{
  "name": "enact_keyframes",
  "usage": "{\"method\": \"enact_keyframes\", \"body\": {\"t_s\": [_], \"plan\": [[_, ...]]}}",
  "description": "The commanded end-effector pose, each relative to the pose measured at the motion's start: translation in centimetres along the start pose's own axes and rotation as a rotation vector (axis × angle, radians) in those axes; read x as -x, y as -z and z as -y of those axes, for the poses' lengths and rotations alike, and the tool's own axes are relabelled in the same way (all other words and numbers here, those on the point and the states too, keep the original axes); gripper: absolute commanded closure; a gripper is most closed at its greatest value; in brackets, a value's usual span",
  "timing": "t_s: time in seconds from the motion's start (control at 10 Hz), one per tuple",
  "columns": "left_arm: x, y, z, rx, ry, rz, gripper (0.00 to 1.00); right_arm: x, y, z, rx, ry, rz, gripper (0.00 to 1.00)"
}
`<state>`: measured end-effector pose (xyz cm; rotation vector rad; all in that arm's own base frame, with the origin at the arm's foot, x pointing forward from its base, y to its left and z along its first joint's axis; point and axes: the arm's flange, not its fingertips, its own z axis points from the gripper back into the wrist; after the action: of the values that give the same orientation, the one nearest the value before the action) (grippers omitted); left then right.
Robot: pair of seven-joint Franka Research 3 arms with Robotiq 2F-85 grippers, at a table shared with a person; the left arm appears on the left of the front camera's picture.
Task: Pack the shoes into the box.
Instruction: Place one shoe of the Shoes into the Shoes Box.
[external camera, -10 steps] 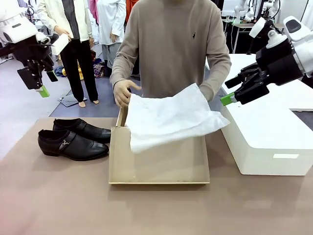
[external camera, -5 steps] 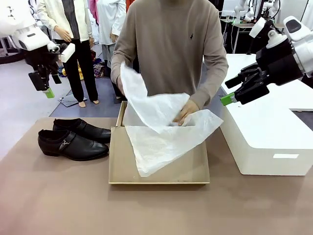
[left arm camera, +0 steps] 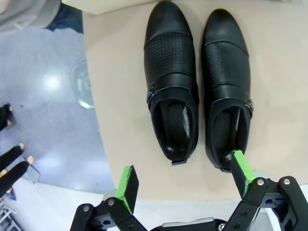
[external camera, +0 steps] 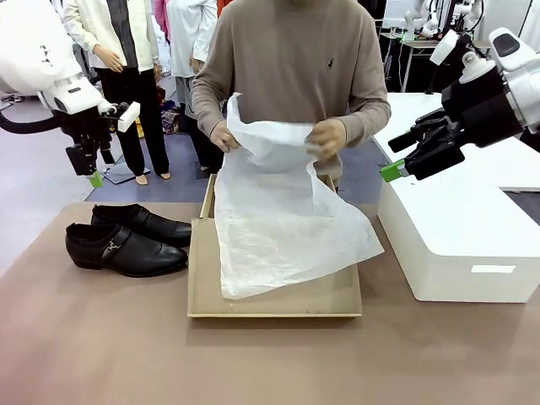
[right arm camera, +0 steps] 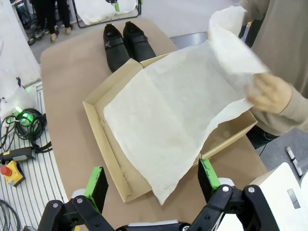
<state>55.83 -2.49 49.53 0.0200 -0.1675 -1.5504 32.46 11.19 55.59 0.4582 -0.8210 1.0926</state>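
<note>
The two black shoes (external camera: 126, 246) lie side by side on the table, left of the box (external camera: 274, 302); they also appear in my left wrist view (left arm camera: 171, 82), toes pointing away. My left gripper (external camera: 89, 169) hangs open high above them, behind the table's far left edge, with nothing between its fingers (left arm camera: 127, 180). The tan box (right arm camera: 98, 125) lies open. A person's hands (external camera: 325, 135) hold a sheet of white tissue paper (external camera: 287, 228) up over it, and the sheet hides most of the box floor. My right gripper (external camera: 391, 159) is open in the air to the right, empty (right arm camera: 154, 182).
A large white rectangular box (external camera: 464, 240) stands on the table's right side under my right arm. The person stands at the far edge behind the tan box. Bare brown table (external camera: 253, 363) stretches along the front. Clothed mannequins stand far back on the left.
My left arm has swung right and lower, toward the shoes. The person has unfolded the tissue paper over the box and holds it up with both hands. My right arm is still.
</note>
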Motion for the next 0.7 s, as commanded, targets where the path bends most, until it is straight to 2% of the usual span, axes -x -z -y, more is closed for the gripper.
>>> {"method": "enact_keyframes", "body": {"t_s": [0.0, 0.2, 0.3, 0.6], "plan": [[0.4, 0.4, -0.9, 0.012, 0.01, 0.011, 0.0, 0.0, 0.2, 0.3, -0.012, -0.02, 0.021, 0.0], [0.2, -0.1, -0.6, 0.028, 0.045, 0.038, 0.0, 0.0, 0.2, 0.3, -0.012, -0.02, 0.021, 0.0], [0.2, 1.2, -0.5, 0.019, -0.005, -0.002, 0.0, 0.0, 0.2, 0.3, -0.012, -0.02, 0.021, 0.0], [0.2, 1.2, -0.5, 0.019, -0.005, -0.002, 0.0, 0.0, 0.2, 0.3, -0.012, -0.02, 0.021, 0.0]]}}
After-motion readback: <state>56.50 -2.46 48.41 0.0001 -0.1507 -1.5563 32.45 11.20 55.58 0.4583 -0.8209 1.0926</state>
